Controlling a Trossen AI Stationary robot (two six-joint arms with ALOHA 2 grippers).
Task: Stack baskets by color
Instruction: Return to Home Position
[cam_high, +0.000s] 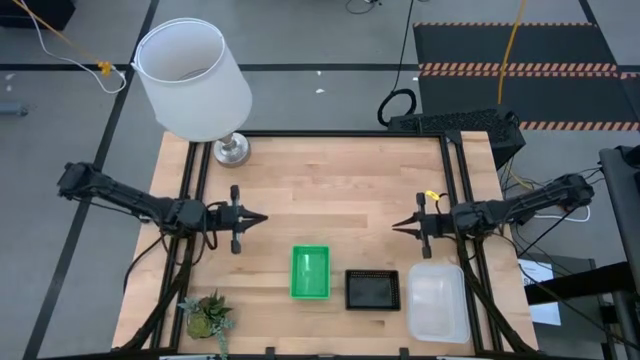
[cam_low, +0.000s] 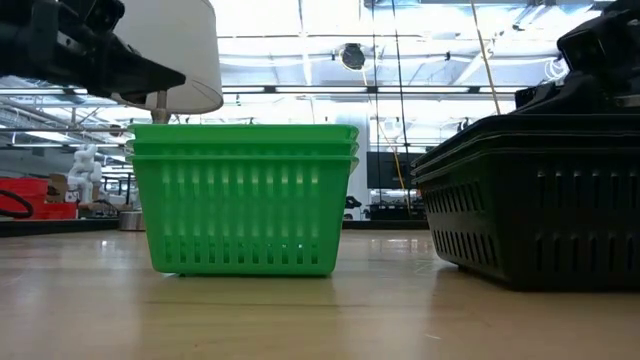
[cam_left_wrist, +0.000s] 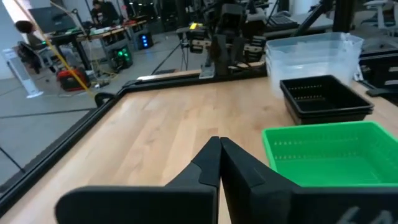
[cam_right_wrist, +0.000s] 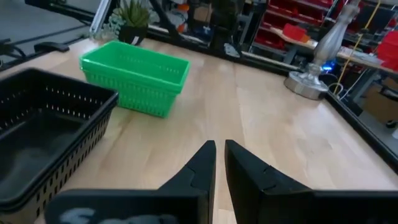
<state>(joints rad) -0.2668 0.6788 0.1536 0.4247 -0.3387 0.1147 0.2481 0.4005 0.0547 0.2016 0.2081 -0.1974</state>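
Observation:
Near the table's front edge stand three stacks of baskets in a row: green (cam_high: 310, 272), black (cam_high: 372, 290) and clear (cam_high: 438, 301). The green stack (cam_low: 243, 198) and the black stack (cam_low: 530, 200) rest by their bottoms on the wood. My left gripper (cam_high: 262, 218) hovers shut at the table's left, fingers level and pointing right, above and left of the green stack (cam_left_wrist: 329, 152). My right gripper (cam_high: 396, 226) hovers at the right, pointing left, its fingers nearly together with nothing between them (cam_right_wrist: 219, 149), beyond the black stack (cam_right_wrist: 43, 137).
A white lamp (cam_high: 192, 80) with a metal foot (cam_high: 231, 150) stands at the far left corner. A small potted plant (cam_high: 207, 315) sits at the near left corner. The table's middle and far half are bare wood (cam_high: 330, 180). Black rails (cam_high: 455, 170) run along both sides.

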